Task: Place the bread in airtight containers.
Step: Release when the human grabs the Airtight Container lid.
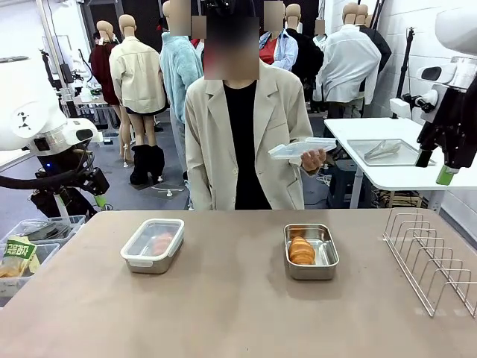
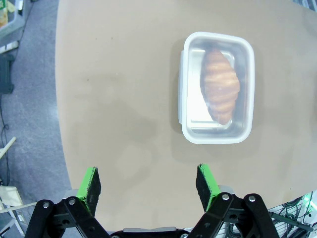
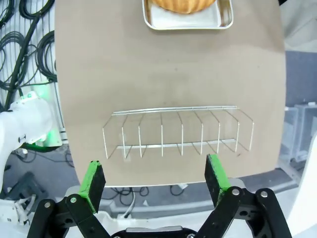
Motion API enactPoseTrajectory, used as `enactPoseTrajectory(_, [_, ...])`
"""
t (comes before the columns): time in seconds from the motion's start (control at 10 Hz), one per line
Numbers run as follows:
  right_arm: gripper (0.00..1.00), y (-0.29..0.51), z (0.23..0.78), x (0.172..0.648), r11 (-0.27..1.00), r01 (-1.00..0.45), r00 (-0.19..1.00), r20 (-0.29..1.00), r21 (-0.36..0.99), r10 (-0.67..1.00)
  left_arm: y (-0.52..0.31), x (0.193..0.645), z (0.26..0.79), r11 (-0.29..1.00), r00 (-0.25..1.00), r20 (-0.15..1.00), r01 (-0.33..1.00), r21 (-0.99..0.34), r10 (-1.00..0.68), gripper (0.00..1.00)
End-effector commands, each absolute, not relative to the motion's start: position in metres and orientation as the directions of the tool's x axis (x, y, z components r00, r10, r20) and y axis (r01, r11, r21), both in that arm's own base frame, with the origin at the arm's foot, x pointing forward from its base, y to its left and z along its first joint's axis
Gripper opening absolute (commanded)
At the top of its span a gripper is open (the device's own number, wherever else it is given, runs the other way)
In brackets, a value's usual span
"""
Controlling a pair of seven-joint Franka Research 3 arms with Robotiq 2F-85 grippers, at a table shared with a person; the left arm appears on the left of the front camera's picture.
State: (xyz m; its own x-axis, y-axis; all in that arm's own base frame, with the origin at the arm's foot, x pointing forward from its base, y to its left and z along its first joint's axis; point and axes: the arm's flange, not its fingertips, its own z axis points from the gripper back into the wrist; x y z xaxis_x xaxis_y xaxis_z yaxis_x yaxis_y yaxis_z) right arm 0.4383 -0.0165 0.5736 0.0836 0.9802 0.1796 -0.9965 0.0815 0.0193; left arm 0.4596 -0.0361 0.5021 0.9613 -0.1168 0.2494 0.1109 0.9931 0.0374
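Two airtight containers stand on the table. The left container point(image 1: 153, 245) point(image 2: 217, 87) has its clear lid on, and a croissant point(image 1: 161, 242) point(image 2: 220, 85) shows through it. The right container point(image 1: 310, 251) point(image 3: 187, 15) is uncovered with a croissant point(image 1: 301, 250) point(image 3: 184, 4) lying in it. The person behind the table holds its clear lid point(image 1: 302, 148) in one hand. My left gripper point(image 1: 99, 200) point(image 2: 148, 183) hangs open off the table's left edge. My right gripper point(image 1: 445, 176) point(image 3: 155, 180) hangs open high at the right, above the wire rack.
A wire rack point(image 1: 431, 259) point(image 3: 178, 132) stands at the table's right edge. Plastic bins point(image 1: 30, 246) with packets sit on the floor at the left. A white side table with a steel tray point(image 1: 384, 152) and tongs stands behind at the right.
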Motion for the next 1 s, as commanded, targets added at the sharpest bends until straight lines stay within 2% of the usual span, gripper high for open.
enactPoseTrajectory(0.0, [1.0, -0.0138, 0.569, 0.4358, 0.085, -0.996, 0.086, 0.195, 0.011, 0.977, -0.0348, 0.4598, 0.5027, 0.994, 0.962, 0.251, 0.1, 0.043, -0.108, 1.0])
enactPoseTrajectory(0.9, [1.0, -0.0138, 0.569, 0.4358, 0.085, -0.996, 0.086, 0.195, 0.011, 0.977, -0.0348, 0.4598, 0.5027, 0.994, 0.962, 0.251, 0.1, 0.043, -0.108, 1.0])
